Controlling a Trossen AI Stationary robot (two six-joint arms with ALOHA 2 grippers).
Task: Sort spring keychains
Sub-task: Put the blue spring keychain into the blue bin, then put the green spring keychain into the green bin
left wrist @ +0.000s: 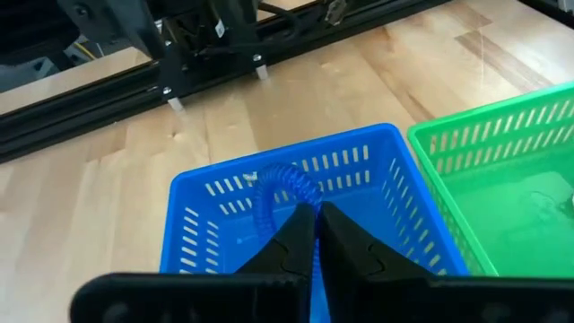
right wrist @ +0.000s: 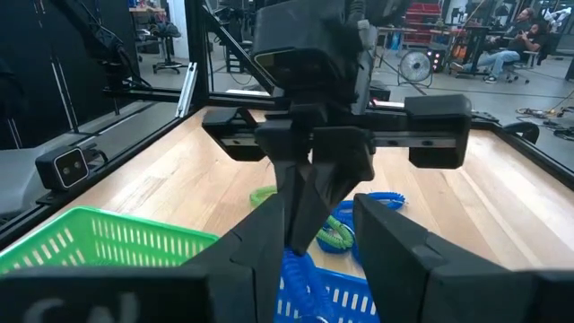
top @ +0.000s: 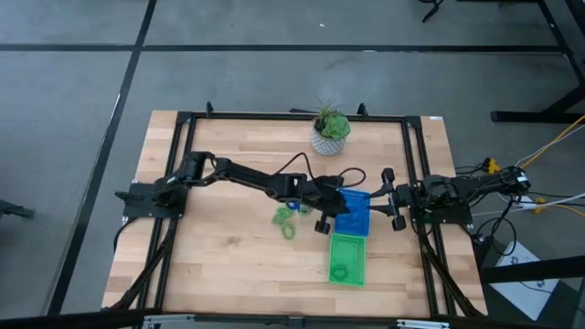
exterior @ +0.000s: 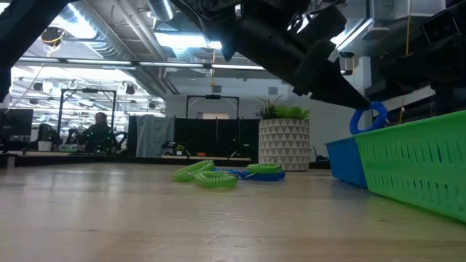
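One blue coiled plastic spring keychain (left wrist: 273, 193) is clamped in the left gripper (left wrist: 316, 215) above the blue slotted plastic tray (left wrist: 202, 206); right gripper (right wrist: 336, 238) open.

Matte black jointed arms, seemingly black-cabled.

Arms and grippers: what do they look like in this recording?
Both arms are black, jointed, on dark bases at the table's sides. The left gripper has two tapered matte black fingers under a wide black crossbar. The right gripper has broad, angular black fingers. Orange and white cables trail off beside the right base.
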